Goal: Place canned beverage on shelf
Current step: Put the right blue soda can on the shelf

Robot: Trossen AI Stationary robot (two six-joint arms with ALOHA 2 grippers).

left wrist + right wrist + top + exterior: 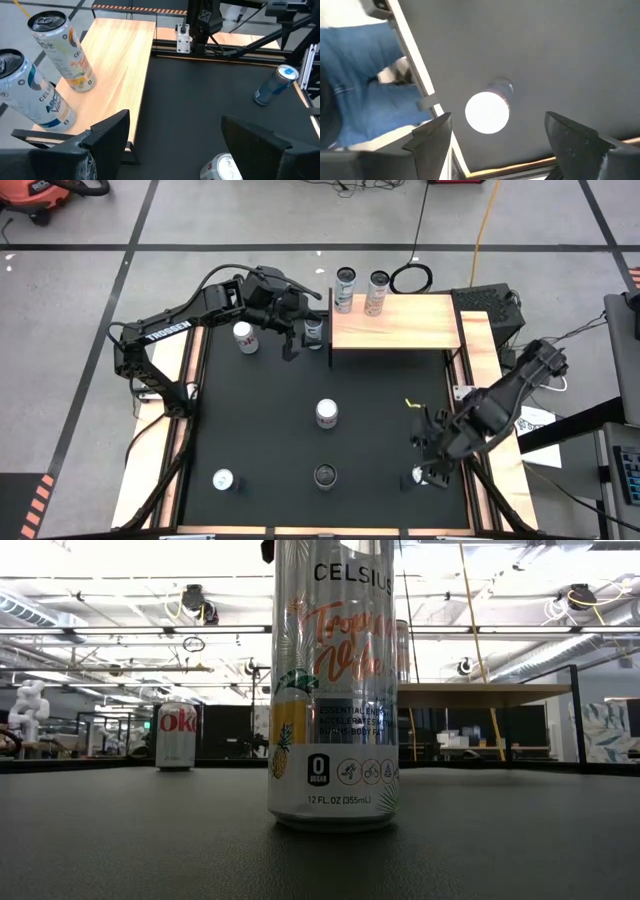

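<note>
My left gripper, fingers spread, hangs by the shelf, where two cans stand. My right gripper, likewise spread, hovers over a corner can; descending off-centre could topple it.

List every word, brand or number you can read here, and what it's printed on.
"CELSIUS", "0 SUGAR", "12 FL. OZ (355mL)": tall can close to the low camera.
"oke": red-and-silver can behind it, partly cut off.
"TROSSEN", roughly: left arm.
"CEL": two cans on the shelf.
Smaller print on the tall can: too blurred.
</note>
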